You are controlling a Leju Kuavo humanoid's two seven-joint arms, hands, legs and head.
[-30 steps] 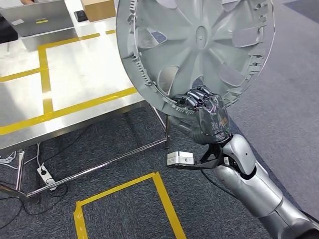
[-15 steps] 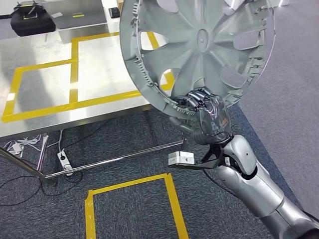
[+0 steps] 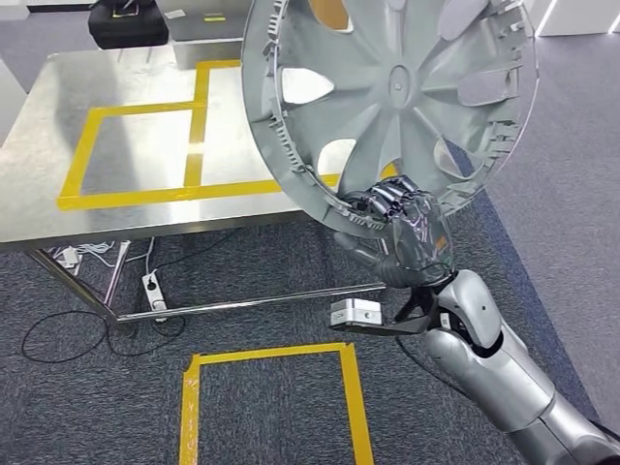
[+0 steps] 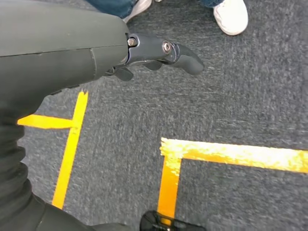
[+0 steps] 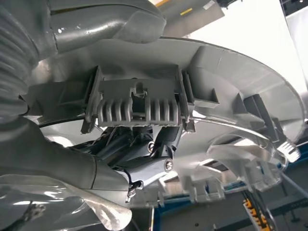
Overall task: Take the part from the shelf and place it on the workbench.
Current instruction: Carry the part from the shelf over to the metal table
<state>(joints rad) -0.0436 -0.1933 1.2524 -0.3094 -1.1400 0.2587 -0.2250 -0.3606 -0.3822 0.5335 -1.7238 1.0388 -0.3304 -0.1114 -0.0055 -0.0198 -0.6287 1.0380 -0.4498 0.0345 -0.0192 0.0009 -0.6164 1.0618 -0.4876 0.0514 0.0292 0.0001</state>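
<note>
Holding the big grey wheel cover [image 3: 391, 92] up by its rim at 6 o'clock, the right hand [image 3: 400, 225] pinches it tight so it will not drop. It hangs above the shiny tabletop [image 3: 44, 184] edge. The left hand [image 4: 160, 50] hangs loosely spread, holding nothing.

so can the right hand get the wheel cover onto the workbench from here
Probably yes. The right hand grips the wheel cover by its lower rim, held up at the workbench edge, and the taped area nearest it looks bare.
</note>
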